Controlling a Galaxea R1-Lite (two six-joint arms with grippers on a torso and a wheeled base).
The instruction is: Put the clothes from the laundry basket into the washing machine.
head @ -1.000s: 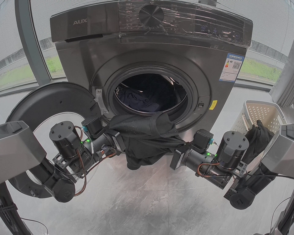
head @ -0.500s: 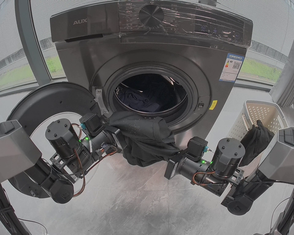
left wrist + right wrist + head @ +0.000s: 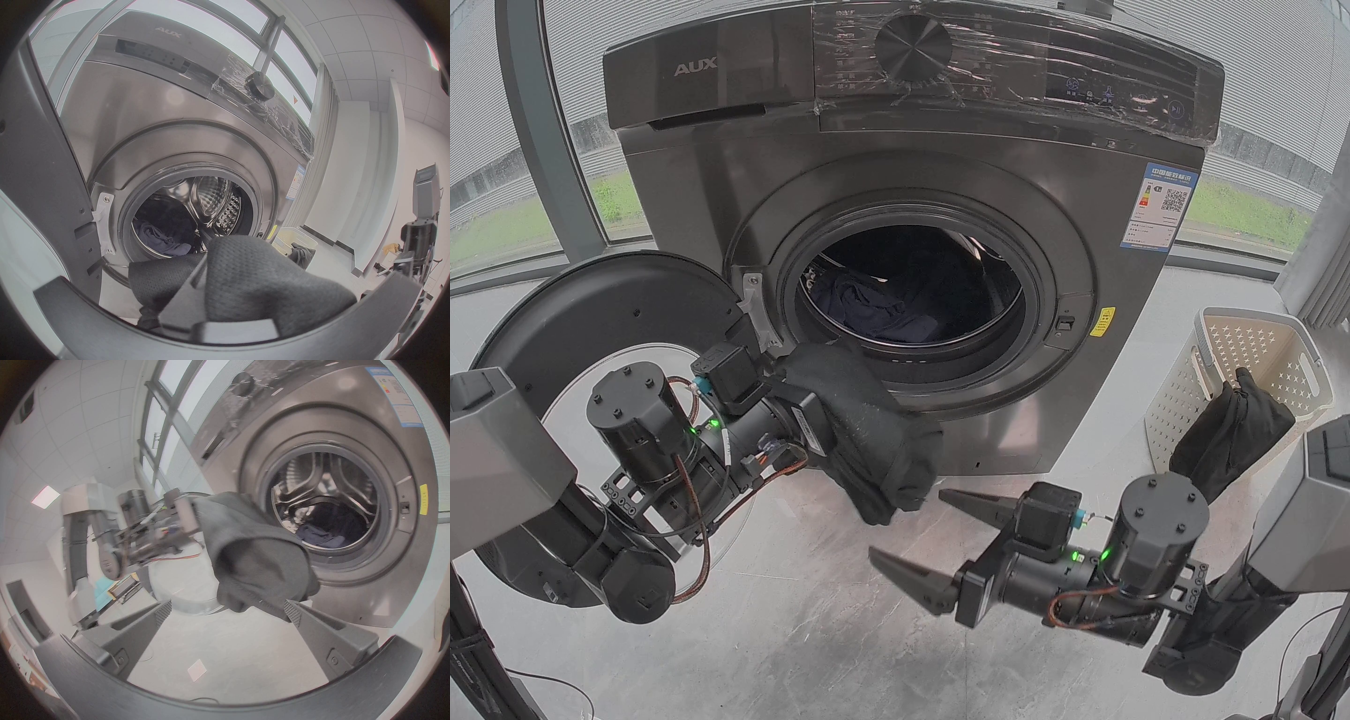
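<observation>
Black garment (image 3: 881,445), 1, clamped in left jaws, right jaws gaping empty, 1 laundry basket (image 3: 1191,394)

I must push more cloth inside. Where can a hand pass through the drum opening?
Free: upper and right part of the opening, above the clothes low at the left. Floor between washer and right hand is bare too. Crowded: the lower left rim, where the left hand holds the garment.
</observation>
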